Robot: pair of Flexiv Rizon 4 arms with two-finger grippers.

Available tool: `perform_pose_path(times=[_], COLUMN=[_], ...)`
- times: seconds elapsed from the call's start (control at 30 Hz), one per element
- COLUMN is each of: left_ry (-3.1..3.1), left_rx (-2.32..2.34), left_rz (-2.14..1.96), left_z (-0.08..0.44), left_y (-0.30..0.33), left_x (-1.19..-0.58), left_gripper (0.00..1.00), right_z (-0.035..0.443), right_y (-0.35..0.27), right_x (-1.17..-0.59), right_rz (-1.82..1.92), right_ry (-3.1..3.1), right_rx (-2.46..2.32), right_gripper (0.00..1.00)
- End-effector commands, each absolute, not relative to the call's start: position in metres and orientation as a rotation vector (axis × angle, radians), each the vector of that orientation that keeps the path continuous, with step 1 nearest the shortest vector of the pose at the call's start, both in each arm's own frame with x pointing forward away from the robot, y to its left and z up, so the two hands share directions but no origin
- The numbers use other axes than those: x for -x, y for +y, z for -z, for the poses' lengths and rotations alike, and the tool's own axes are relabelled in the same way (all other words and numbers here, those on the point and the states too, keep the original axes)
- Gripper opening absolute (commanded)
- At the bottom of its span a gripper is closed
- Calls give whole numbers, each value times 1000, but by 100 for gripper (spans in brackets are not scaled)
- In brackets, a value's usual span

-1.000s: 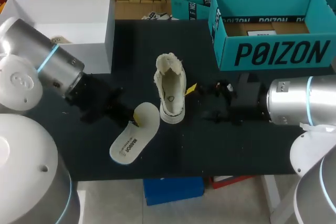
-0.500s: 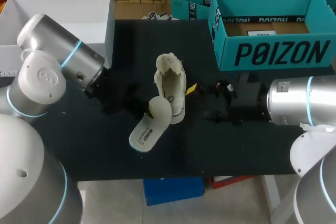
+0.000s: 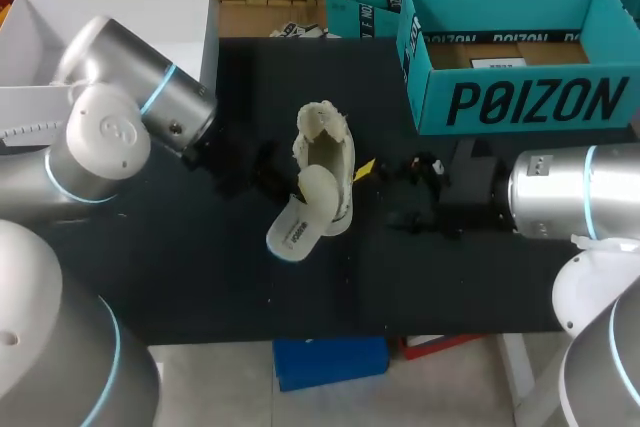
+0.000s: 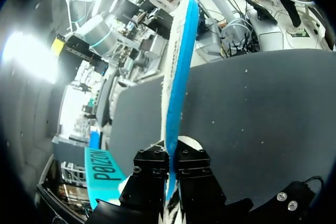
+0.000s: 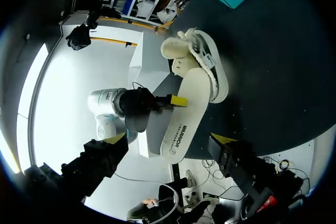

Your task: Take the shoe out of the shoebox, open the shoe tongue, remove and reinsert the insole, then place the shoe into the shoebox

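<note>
Left gripper [image 4: 172, 164]: pinched on the insole's edge, left of the shoe.
Insole [image 3: 303, 212]: held tilted, one end apparently resting in the shoe.
Shoe [image 3: 325, 162]: cream, opening upward.
Right gripper [image 5: 169, 139]: fingers spread, empty, right of the shoe.
Shoebox [image 3: 520, 97]: farther right, well apart.

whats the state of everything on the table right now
shoe: on the table, standing on its sole, tongue open
insole: one end at the shoe's opening, rest sticking out
left hand: shut on insole
right hand: open, empty, beside the shoe
shoebox: open, no lid
white box: open
</note>
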State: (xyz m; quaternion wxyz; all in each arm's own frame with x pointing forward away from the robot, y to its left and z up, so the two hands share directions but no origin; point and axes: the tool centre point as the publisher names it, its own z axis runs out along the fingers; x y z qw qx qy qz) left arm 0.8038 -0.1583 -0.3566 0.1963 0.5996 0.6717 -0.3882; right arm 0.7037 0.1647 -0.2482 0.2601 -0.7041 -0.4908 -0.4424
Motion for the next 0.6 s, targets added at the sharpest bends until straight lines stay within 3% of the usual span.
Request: perform_pose_path(times=[0.03,0.6], left_ry=[1879,1907], left_rx=[-1684,-1599], left_rz=[1100,1074], left_z=[364,378], left_y=[-168,-180], left_x=[-819,-861], left_gripper=[0,0], right_z=[248,248], right_y=[165,165], right_x=[-703,-703], right_rz=[1198,1198], right_ry=[-1330,-1330], right_rx=[1911,1911], right_gripper=[100,100])
